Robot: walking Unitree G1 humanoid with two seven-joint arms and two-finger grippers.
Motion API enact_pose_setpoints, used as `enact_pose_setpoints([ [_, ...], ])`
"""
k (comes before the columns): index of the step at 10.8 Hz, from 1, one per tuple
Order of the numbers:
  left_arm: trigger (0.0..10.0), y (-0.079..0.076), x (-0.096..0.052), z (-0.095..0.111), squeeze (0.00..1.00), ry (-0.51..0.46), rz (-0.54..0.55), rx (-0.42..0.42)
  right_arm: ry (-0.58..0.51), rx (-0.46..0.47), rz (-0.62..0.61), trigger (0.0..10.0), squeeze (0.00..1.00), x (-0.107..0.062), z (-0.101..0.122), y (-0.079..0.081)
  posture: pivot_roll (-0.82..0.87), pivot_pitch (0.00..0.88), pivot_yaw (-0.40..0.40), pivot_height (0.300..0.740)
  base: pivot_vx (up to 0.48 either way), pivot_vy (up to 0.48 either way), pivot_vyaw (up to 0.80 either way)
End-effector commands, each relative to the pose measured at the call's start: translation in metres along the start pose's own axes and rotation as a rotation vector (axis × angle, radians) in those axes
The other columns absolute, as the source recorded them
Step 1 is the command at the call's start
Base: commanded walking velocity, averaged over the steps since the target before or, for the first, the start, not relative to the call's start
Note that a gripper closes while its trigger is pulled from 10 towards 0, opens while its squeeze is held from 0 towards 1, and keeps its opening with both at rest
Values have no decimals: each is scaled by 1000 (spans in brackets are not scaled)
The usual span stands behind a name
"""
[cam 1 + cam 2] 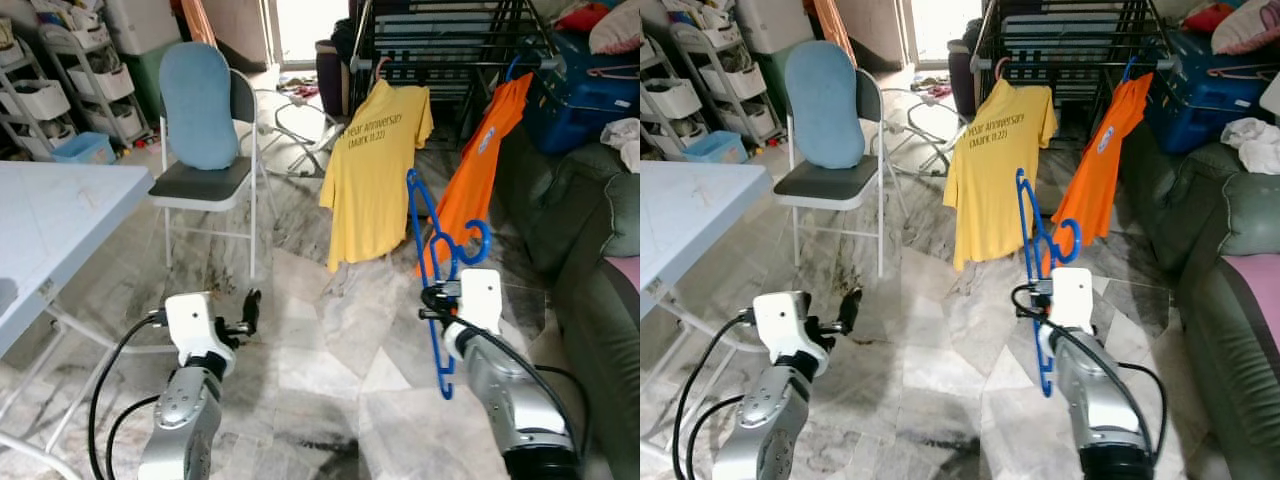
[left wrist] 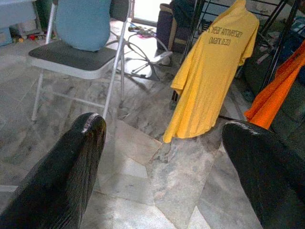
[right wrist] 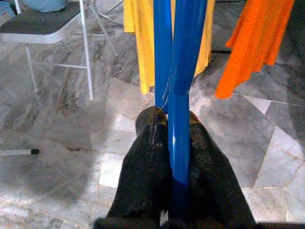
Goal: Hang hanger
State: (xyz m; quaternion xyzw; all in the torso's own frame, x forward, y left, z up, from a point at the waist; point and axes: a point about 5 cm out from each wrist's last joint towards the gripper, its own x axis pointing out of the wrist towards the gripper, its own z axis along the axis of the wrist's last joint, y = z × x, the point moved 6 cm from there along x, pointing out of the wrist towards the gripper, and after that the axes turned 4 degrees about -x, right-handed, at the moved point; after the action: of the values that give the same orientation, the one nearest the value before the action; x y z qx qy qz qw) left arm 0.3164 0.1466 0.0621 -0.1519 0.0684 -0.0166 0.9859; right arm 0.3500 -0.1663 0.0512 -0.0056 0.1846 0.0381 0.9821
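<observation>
Hanger [image 1: 432, 262], blue plastic, stands roughly upright in the right half of the left eye view, just below centre, its hook curling toward the orange shirt [image 1: 482, 158] behind it. The right gripper [image 3: 177, 138] pinches it: in the right wrist view both black fingers [image 3: 145, 162] are pressed against a blue bar of the hanger, which rises between them to the top of that frame.

The left gripper [image 1: 250, 312] sits at the lower left of the left eye view, above the marble floor [image 1: 330, 400]; in the left wrist view its two fingers [image 2: 71, 167] are spread wide apart with nothing between them.

A yellow T-shirt [image 1: 378, 170] with dark lettering hangs at upper centre from a dark drying rack [image 1: 440, 40], and the orange shirt hangs just to its right on the same rack. A folding chair [image 1: 205, 175] with a blue cushion [image 1: 200, 105] on its backrest stands at upper left, a white table [image 1: 60, 215] fills the left edge, and a green sofa [image 1: 590, 250] runs along the right edge.
</observation>
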Motion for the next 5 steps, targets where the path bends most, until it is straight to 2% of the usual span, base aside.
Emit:
enact_pose_setpoints([
  [1, 10000, 1, -1, 0, 0, 5, -5, 9, -31, -1, 6, 10000, 0, 2, 11, 4, -98, 0, 63, 740, 0, 0, 0],
  [5, 10000, -4, 1, -2, 0, 11, -27, 19, -25, 0, -57, 10000, 0, 3, 11, -3, -113, 0, 75, 740, 359, 0, 0],
])
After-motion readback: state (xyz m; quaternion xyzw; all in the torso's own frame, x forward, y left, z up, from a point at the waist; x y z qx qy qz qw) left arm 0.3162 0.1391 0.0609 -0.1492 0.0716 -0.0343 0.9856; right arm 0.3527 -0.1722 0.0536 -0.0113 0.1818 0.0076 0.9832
